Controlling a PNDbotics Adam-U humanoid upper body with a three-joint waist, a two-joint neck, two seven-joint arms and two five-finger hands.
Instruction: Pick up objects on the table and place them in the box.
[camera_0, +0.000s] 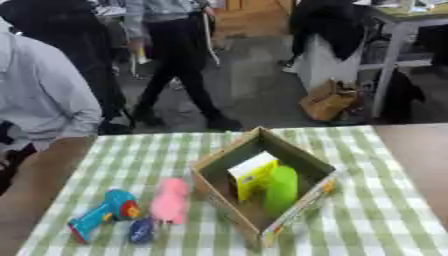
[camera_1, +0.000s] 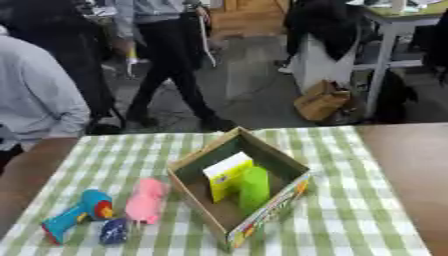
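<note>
Neither hand was in the shot, so can't tell what the fingers were doing. The box (camera_0: 262, 187) sat on the checked cloth (camera_0: 385, 210) holding a yellow carton (camera_0: 252, 175) and green thing (camera_0: 282, 189). Just left of it lay a pink toy (camera_0: 171, 201), a blue toy (camera_0: 103, 214) and a small dark blue thing (camera_0: 142, 230)

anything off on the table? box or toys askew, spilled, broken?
The open cardboard box sits turned corner-on to the green checked tablecloth, holding a yellow-and-white carton and a green block. Left of it lie a pink toy, a blue toy drill and a small dark-blue object. Nothing spilled or visibly damaged.
</note>
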